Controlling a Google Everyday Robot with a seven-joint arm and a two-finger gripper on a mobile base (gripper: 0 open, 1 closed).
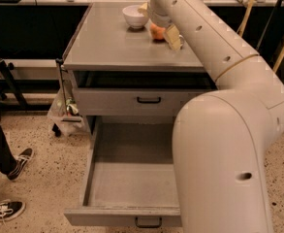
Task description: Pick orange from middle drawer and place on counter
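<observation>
The orange (156, 32) rests on the grey counter (112, 45) towards its back right, just right of a white bowl (135, 16). My gripper (164, 33) reaches down from the arm right at the orange, its beige fingers wide open and clear of the fruit. The middle drawer (132, 178) is pulled wide open below, and its grey inside shows nothing in it. The arm covers the drawer's right part.
The upper grey drawer (149, 100) with a black handle is pushed in. A person's legs and shoes (8, 178) are at the left on the speckled floor. A small wheeled cart (64, 113) stands by the cabinet's left side. My arm's large body fills the right foreground.
</observation>
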